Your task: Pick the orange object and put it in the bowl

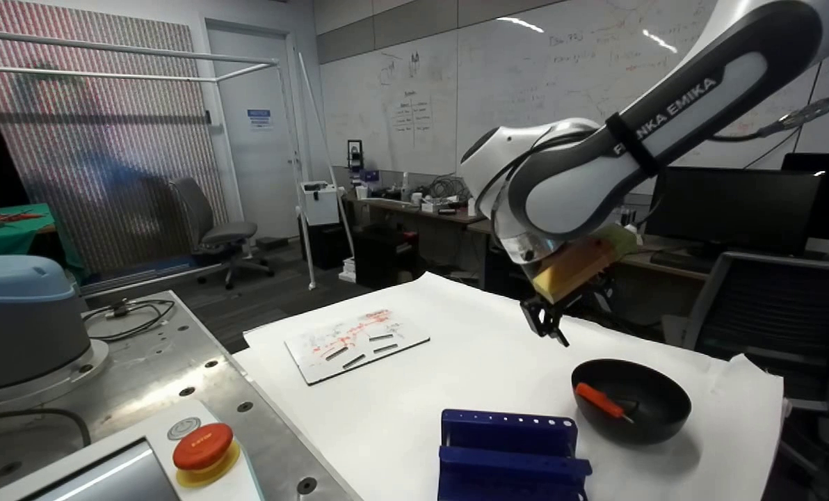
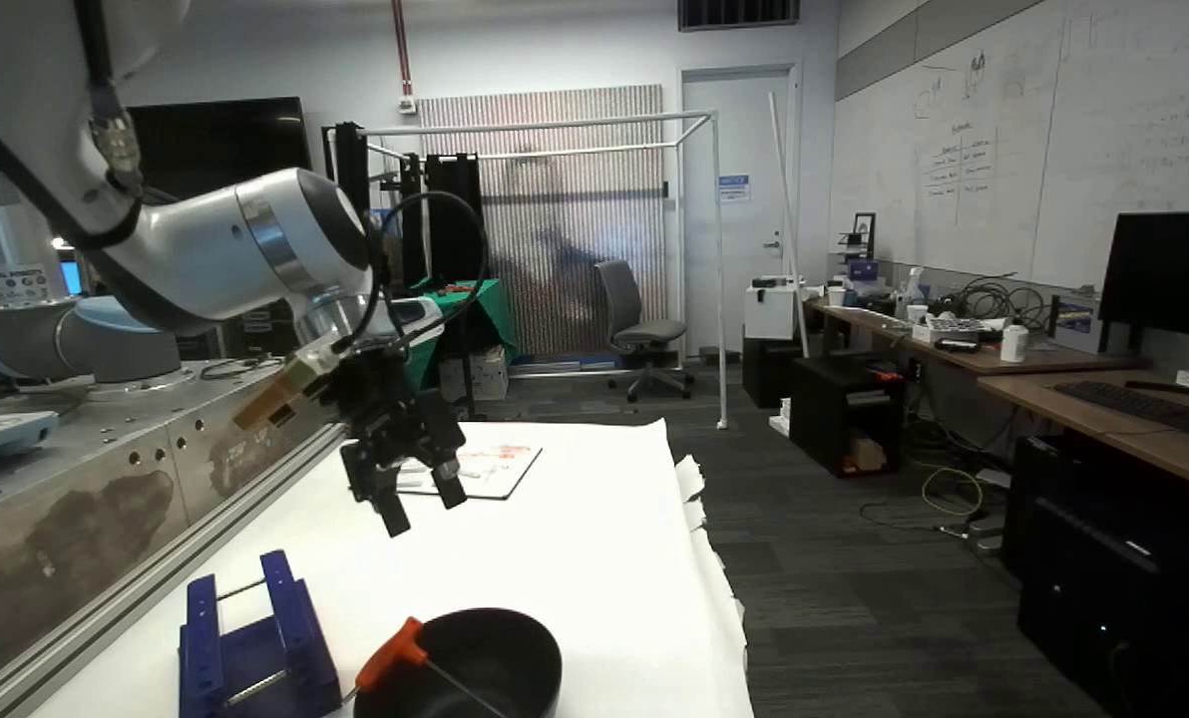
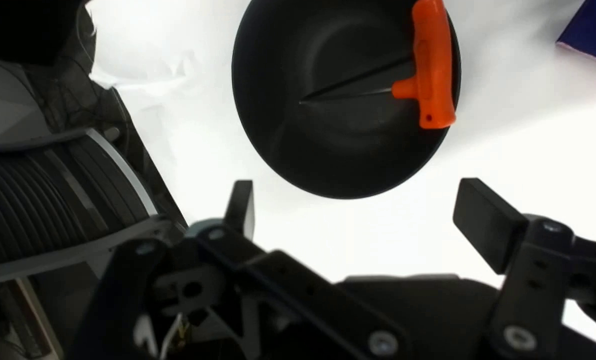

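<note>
The orange object is a T-handled tool with a thin metal shaft. The orange tool (image 1: 599,401) (image 2: 392,653) (image 3: 434,65) lies in the black bowl (image 1: 665,403) (image 2: 520,663) (image 3: 348,155) in both exterior views and the wrist view. Its handle leans against the bowl's wall at the rim, and its shaft slopes down inside. My gripper (image 1: 551,330) (image 2: 423,503) (image 3: 362,220) is open with nothing between its fingers. It hangs above the white-covered table, apart from the bowl and the tool. In the wrist view the bowl lies just beyond the fingertips.
A dark blue rack (image 1: 512,438) (image 2: 265,638) (image 3: 595,32) stands on the table beside the bowl. A small marked whiteboard (image 1: 359,341) (image 2: 500,474) lies farther along the table. A metal bench (image 1: 247,431) borders the table. An office chair (image 1: 776,327) (image 3: 53,200) stands by the table's edge.
</note>
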`<state>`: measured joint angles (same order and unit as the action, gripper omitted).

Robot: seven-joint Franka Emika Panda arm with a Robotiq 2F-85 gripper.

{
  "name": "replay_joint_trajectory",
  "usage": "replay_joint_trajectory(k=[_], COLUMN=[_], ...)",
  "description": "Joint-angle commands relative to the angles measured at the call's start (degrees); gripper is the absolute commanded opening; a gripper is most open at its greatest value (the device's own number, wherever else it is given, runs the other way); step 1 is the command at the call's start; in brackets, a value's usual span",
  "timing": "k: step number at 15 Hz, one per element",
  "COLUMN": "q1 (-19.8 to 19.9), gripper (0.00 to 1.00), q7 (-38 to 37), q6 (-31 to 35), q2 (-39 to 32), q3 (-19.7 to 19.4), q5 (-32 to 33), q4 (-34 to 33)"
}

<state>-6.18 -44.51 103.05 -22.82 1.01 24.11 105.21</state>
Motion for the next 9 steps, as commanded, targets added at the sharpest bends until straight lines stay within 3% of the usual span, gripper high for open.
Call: replay_joint_trajectory(k=[1,5,6,9], q1=[0.95,1.93,1.05,1.25], gripper=[1.00,1.00,1.00,1.00], q7=[10.65,23.12,17.77,18.43], q6=[4.85,7.59,4.51,4.39], q2=[11.38,20.69,14.61,16.12], q3=[0.12,0.40,0.07,0.21], q5=[-1.65,-4.64,-2.96,-3.14], q4=[8.80,16.00,10.26,11.39])
